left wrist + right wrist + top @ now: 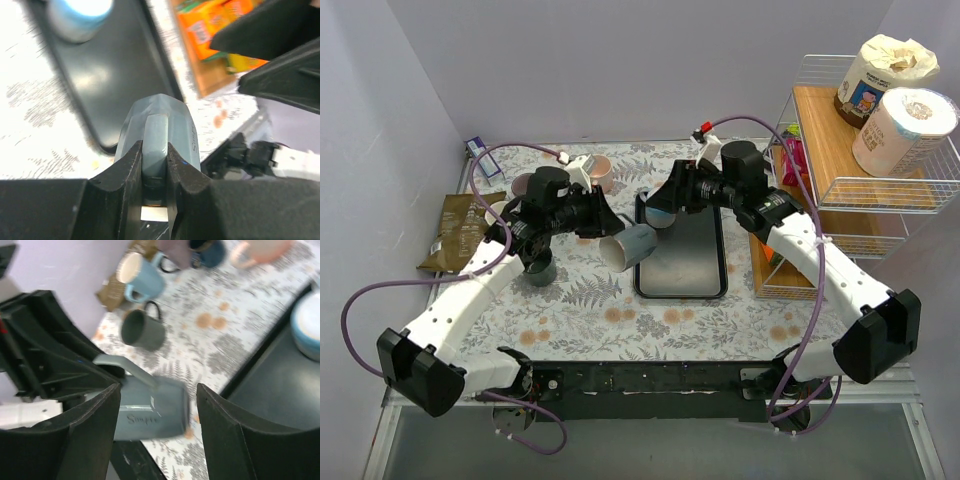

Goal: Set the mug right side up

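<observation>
The grey-blue mug point(630, 247) is held on its side in the air over the left edge of the black tray point(685, 272), its pale opening facing the lower left. My left gripper point(605, 226) is shut on the mug's handle; in the left wrist view the fingers point(131, 165) clamp the handle, with the mug point(165, 122) beyond them. My right gripper point(660, 206) is open above the tray's far left corner. In the right wrist view the mug point(150, 412) shows between and beyond its spread fingers point(97, 425), not touching them.
A light blue upside-down cup point(658, 216) stands on the tray's far end. A dark green mug point(538, 270), a light blue mug point(142, 276) and a pink mug point(598, 170) are on the left. A wire shelf point(860, 160) stands at the right, and a brown packet point(450, 232) lies at the far left.
</observation>
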Controlling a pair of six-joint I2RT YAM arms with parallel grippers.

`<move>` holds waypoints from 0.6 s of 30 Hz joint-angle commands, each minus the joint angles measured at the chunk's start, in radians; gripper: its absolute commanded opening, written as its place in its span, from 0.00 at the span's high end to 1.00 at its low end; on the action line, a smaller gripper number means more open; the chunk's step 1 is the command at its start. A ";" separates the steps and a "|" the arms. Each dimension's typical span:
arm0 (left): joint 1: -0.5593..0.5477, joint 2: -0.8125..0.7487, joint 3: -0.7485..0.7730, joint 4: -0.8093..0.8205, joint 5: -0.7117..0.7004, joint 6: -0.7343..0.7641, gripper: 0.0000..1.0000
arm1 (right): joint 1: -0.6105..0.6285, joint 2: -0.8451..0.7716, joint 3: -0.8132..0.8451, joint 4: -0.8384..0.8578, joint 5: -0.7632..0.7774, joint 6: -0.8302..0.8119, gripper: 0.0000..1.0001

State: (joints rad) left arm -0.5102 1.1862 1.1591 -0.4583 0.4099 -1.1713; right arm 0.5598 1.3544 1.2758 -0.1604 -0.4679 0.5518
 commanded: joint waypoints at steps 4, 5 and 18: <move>0.004 0.091 0.148 -0.415 -0.428 -0.040 1.00 | 0.002 0.032 0.021 -0.237 0.202 -0.064 0.32; 0.004 0.111 0.169 -0.445 -0.471 -0.045 1.00 | 0.002 0.026 0.013 -0.231 0.204 -0.061 0.33; 0.104 0.363 0.254 -0.566 -0.637 0.001 1.00 | 0.002 -0.001 -0.076 -0.251 0.213 -0.044 0.35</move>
State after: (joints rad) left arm -0.4397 1.5318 1.3453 -1.0210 -0.1764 -1.2045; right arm 0.5587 1.3979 1.2255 -0.4164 -0.2672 0.5156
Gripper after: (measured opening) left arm 0.180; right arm 0.654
